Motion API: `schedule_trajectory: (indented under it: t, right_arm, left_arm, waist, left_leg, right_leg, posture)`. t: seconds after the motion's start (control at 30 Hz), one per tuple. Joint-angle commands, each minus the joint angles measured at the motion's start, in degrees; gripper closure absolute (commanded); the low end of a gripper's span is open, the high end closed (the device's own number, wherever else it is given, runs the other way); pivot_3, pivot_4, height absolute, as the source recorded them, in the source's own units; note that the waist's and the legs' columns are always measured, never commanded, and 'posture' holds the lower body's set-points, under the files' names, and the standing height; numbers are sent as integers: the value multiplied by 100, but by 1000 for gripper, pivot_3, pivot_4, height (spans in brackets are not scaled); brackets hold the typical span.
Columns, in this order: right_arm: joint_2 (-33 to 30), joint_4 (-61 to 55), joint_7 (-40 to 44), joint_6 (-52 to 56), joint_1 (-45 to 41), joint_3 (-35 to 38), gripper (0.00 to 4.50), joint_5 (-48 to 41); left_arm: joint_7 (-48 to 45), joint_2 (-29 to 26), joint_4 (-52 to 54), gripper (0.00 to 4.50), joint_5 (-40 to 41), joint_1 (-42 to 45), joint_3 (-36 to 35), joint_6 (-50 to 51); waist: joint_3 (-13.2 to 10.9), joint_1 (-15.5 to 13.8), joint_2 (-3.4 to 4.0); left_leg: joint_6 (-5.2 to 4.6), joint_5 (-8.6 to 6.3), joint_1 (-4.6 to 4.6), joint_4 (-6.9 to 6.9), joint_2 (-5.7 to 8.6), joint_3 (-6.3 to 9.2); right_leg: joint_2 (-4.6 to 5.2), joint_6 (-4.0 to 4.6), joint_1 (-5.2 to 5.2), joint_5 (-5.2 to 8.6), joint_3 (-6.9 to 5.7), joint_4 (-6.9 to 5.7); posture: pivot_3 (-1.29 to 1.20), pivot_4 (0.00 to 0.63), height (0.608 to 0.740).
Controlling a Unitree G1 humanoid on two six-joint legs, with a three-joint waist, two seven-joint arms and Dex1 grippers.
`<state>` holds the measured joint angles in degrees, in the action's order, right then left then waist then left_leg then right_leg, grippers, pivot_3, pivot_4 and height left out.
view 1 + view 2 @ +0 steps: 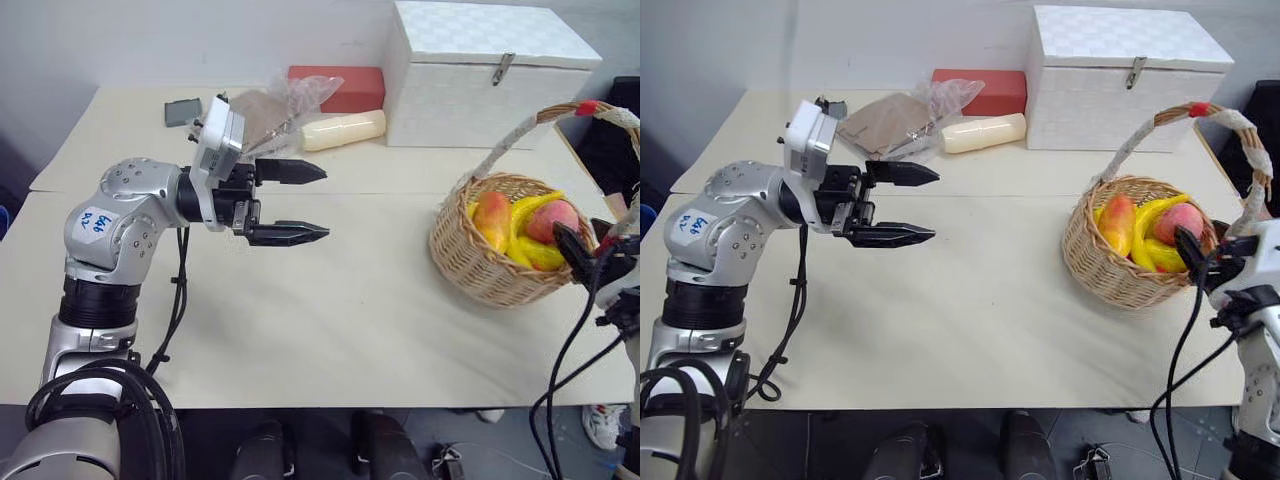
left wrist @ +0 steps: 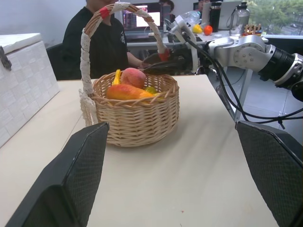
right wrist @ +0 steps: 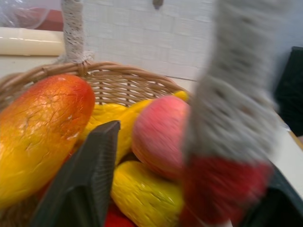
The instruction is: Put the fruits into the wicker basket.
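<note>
- A white sticker (image 1: 97, 222) on the left arm's grey joint carries blue handwriting I cannot read.
- The left gripper (image 1: 300, 202) hangs level above the bare table (image 1: 330, 330), pointing toward the wicker basket (image 1: 490, 265), jaws spread wide and empty.
- The right gripper (image 1: 1200, 255) sits at the basket's near rim beside the taped handle (image 1: 520, 135), fingers apart, holding nothing.
- The mango (image 1: 492, 220), banana (image 1: 530, 245) and peach (image 1: 553, 220) lie inside the basket.

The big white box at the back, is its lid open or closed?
Closed. The white box has its lid lying flat on top, and its metal clasp hangs down over the seam at the front.
</note>
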<state>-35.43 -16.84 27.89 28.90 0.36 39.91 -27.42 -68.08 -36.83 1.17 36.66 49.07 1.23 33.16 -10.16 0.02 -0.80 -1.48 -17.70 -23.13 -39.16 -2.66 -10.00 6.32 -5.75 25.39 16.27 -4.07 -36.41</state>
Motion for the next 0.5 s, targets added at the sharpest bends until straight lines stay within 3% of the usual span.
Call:
schedule_trajectory:
  t: [0.03,0.07,0.17,0.3,0.4,0.5]
  right_arm:
    - [-505,-592,371,505,549,1219,264,-675]
    - [-711,-705,656,722,866,1592,71,-897]
    - [-1402,-766,1752,1432,1777,2775,71,-1628]
    - [-2153,-81,3414,2225,3055,4319,71,-2147]
    - [-2526,505,3907,2520,3312,4902,71,-2313]
    - [-2581,545,4113,2577,3412,4965,71,-2289]
  left_arm:
    - [-188,-87,-139,0,-89,114,-75,-150]
    - [-265,-124,-224,0,-112,120,-86,-174]
    - [-463,-171,-404,0,-207,171,-41,-243]
    - [-723,-219,-699,0,-334,265,-19,-375]
    - [-797,-165,-836,0,-433,302,11,-484]
    - [-874,-92,-827,0,-373,371,8,-407]
  waist:
    - [0,-40,1]
    - [0,-44,1]
    - [0,-53,1]
    - [-3,-35,-8]
    - [-3,10,-8]
    - [-4,16,-11]
  left_leg:
    - [-1,0,-2,0,0,2]
    - [-2,0,-1,-3,3,2]
    - [-11,4,7,-4,9,5]
    - [-20,-19,78,13,-1,30]
    - [-49,-51,104,12,-20,48]
    - [-57,-56,104,12,-17,51]
  right_leg:
    - [1,0,0,0,-1,1]
    - [1,0,-3,0,-1,2]
    - [3,-4,-17,-2,-3,10]
    - [-5,-1,-114,-4,-25,58]
    - [0,0,-160,-3,-43,84]
    - [12,0,-165,-4,-44,91]
  posture:
    - [0,150,740]
    - [0,150,740]
    - [0,150,740]
    - [0,150,740]
    - [0,150,740]
    - [0,150,740]
